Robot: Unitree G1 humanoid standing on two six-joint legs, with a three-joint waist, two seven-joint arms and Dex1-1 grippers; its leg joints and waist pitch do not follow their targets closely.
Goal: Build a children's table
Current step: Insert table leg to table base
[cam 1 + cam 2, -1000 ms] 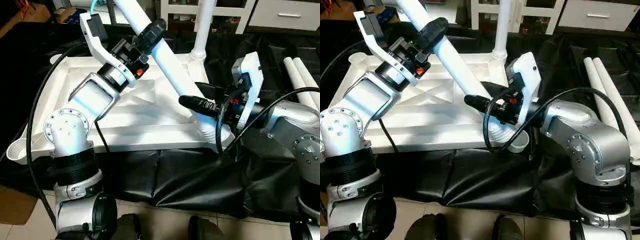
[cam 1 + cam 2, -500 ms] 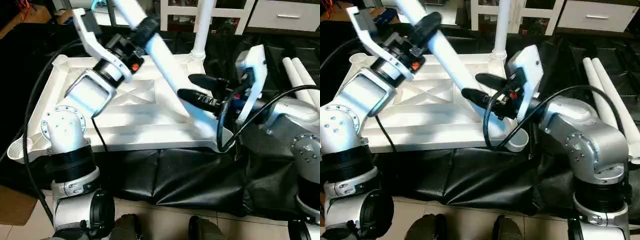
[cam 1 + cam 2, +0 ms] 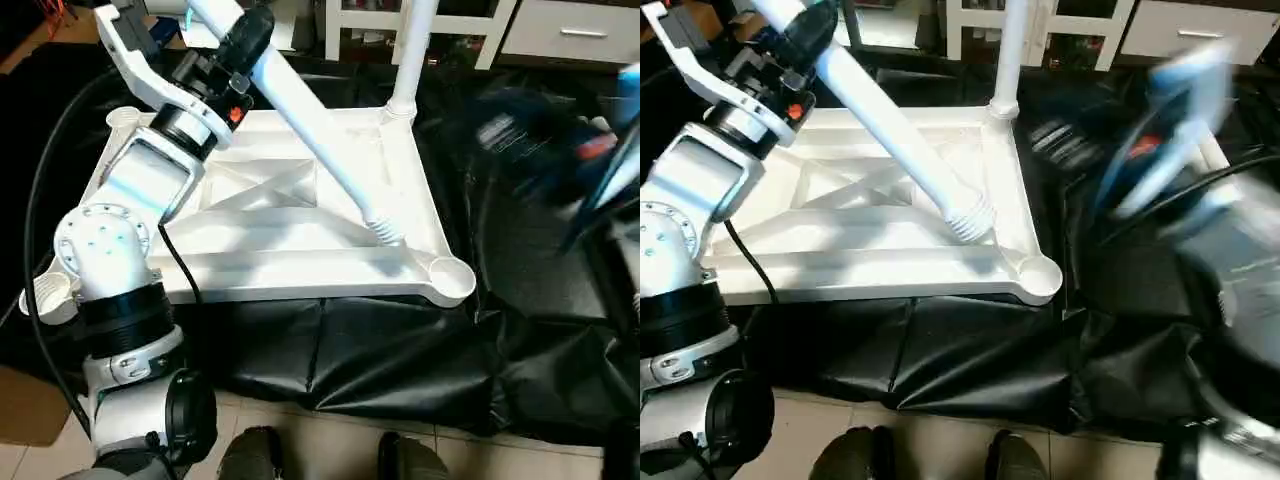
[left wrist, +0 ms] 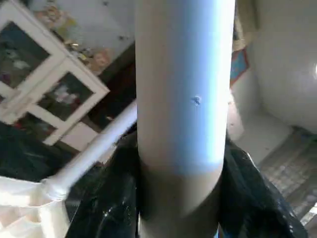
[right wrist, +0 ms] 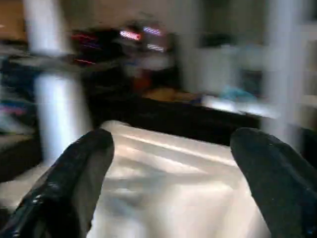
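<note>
Your table top (image 3: pixel 300 215) lies upside down on the black sheet (image 3: pixel 400 350), its X-ribbed underside facing up. 1 leg (image 3: pixel 415 50) already stands upright in the far right corner socket. Your left gripper (image 3: pixel 235 45) is closed around a 2nd leg (image 3: pixel 320 150), high on its shaft. That leg slants down across the top, and its ribbed end (image 3: pixel 385 232) sits over the underside just short of the near right corner socket (image 3: pixel 447 272), which is open. In the left wrist view the held leg's tube (image 4: pixel 183 99) runs straight up between the fingers. Your right gripper (image 5: pixel 173 178) is spread wide with nothing between its 2 black fingers (image 5: pixel 74 173); the white top lies in front of them. From the head camera that arm (image 3: pixel 1170 140) is a blur off to the right of the top.
</note>
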